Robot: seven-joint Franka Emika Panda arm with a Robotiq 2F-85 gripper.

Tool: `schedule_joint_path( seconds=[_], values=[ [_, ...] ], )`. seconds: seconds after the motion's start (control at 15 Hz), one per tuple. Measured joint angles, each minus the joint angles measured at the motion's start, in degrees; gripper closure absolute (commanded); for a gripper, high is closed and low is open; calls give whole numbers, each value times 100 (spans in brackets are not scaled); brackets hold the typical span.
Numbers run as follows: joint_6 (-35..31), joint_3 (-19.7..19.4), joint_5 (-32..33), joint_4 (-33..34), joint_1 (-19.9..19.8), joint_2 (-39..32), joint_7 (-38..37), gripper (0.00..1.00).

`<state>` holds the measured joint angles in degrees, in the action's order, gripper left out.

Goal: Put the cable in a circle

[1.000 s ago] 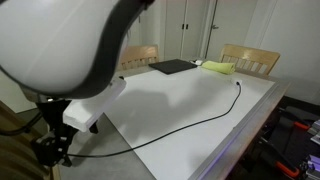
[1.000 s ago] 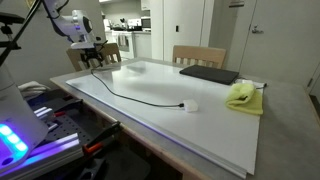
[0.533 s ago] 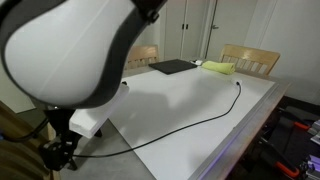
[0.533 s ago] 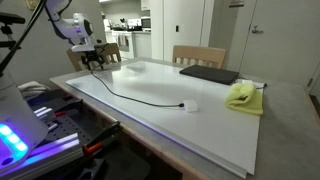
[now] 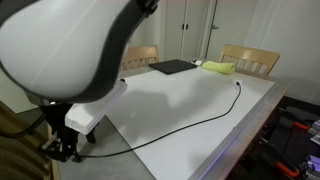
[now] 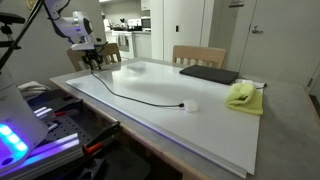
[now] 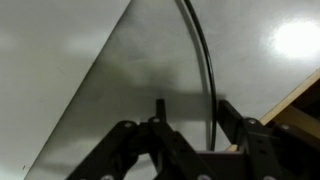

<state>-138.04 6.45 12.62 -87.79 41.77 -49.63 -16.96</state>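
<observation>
Wrist view: thin, curved black cable (image 7: 206, 58)

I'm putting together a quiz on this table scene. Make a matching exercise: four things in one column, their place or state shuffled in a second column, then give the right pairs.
Things:
1. cable
2. black pad
3. yellow cloth
4. gripper

Place or state:
A. crumpled near the table's edge, next to the pad
B. low over a corner of the table, straddling the cable
C. lying in a long open curve on the white table
D. lying flat in front of the wooden chair

Pairs: 1-C, 2-D, 3-A, 4-B
</observation>
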Motion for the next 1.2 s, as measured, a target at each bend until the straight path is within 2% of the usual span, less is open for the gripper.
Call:
schedule_joint_path(
  seconds=[0.2, 0.33, 0.47, 0.53, 1.07, 1.2],
  values=[
    [1, -27, -25, 16, -4, 10, -95, 95],
    [2, -36, -103, 16, -25, 14, -174, 100],
    [2, -36, -225, 15, -58, 13, -188, 100],
    [3, -35, -275, 15, -82, 13, -186, 96],
    [3, -1, -343, 15, -182, 14, -132, 96],
    [3, 1, -344, 15, -182, 14, -132, 99]
  ],
)
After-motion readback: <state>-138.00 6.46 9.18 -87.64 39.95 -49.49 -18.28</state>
